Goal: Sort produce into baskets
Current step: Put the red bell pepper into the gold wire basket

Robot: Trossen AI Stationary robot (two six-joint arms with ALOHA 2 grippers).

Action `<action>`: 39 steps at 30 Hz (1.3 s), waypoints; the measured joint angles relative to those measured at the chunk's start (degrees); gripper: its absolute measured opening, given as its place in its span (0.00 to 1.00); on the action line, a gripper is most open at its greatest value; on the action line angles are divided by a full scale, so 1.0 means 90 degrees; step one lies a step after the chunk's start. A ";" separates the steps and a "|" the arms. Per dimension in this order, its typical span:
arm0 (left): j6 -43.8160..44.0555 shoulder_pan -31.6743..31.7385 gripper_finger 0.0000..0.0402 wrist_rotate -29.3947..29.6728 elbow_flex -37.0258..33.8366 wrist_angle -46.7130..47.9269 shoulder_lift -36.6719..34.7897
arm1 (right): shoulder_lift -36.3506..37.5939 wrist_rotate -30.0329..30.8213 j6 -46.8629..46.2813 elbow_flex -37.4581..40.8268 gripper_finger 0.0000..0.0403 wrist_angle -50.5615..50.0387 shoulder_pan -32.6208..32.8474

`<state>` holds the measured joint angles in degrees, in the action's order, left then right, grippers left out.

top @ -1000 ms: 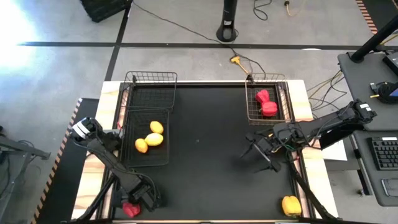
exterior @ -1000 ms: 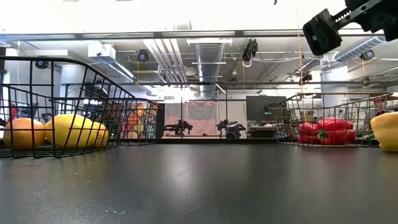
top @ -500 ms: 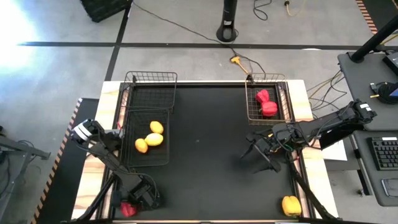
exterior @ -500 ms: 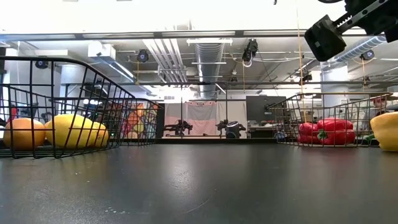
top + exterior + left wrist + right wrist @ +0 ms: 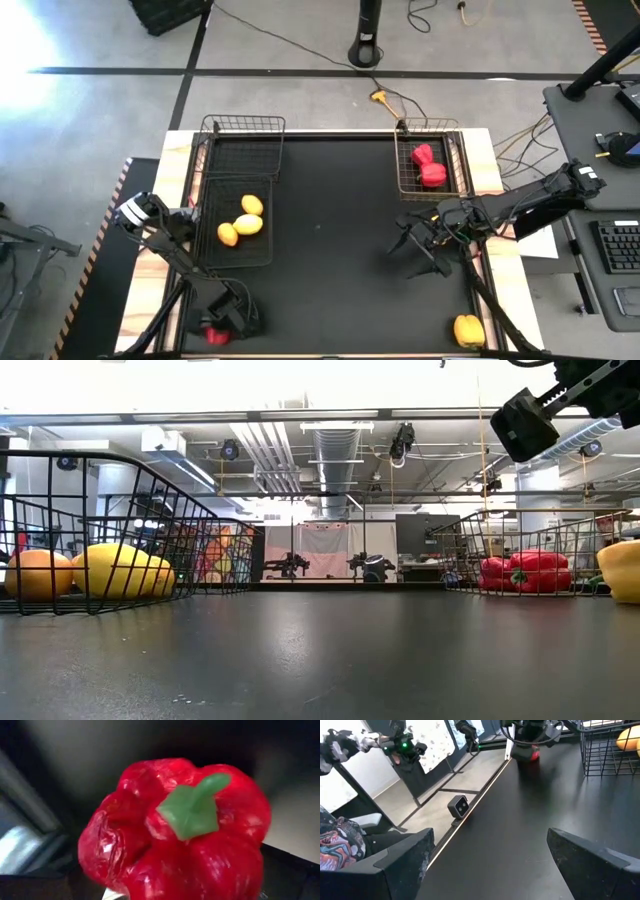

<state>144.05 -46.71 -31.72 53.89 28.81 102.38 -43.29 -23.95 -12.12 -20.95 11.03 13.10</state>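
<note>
Left tool [image 5: 222, 330] closed around a red pepper [image 5: 175, 830] at the counter [image 5: 330, 250] edge. Right tool [image 5: 487, 857] spread wide, empty, above bare counter.

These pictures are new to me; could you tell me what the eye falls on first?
First, the red pepper filling the left wrist view, at the left gripper by the mat's near left corner. Then three yellow and orange fruits in the left basket and two red peppers in the right basket.
</note>
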 joint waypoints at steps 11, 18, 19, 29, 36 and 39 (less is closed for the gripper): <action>-0.0512 0.0115 0.87 0.2744 0.0873 0.0357 0.0387 | 0.0000 -0.0001 -0.0050 -0.0075 0.95 -0.0026 0.0000; -0.1612 0.0659 0.83 0.2763 0.2371 0.1349 0.1576 | 0.0000 0.0001 -0.0038 -0.0189 0.95 -0.0081 0.0000; -0.1859 0.0775 0.83 0.2787 0.2674 0.1529 0.1786 | 0.0000 0.0000 -0.0038 -0.0203 0.95 -0.0092 0.0000; -0.5178 0.2141 0.83 0.4122 0.5989 0.3529 0.3491 | 0.0000 0.0000 -0.0055 -0.0332 0.95 -0.0286 0.0000; -0.6957 0.3001 0.83 0.4756 0.7179 0.3628 0.4176 | 0.0000 0.0044 0.0262 -0.0256 0.95 -0.1802 0.0002; -0.7368 0.3205 0.83 0.4853 0.7565 0.3688 0.4428 | 0.0000 0.0054 0.0292 -0.0103 0.95 -0.2375 0.0050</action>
<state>77.74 -17.86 11.96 121.97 62.00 142.23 -43.29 -23.46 -9.50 -21.88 -10.35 13.55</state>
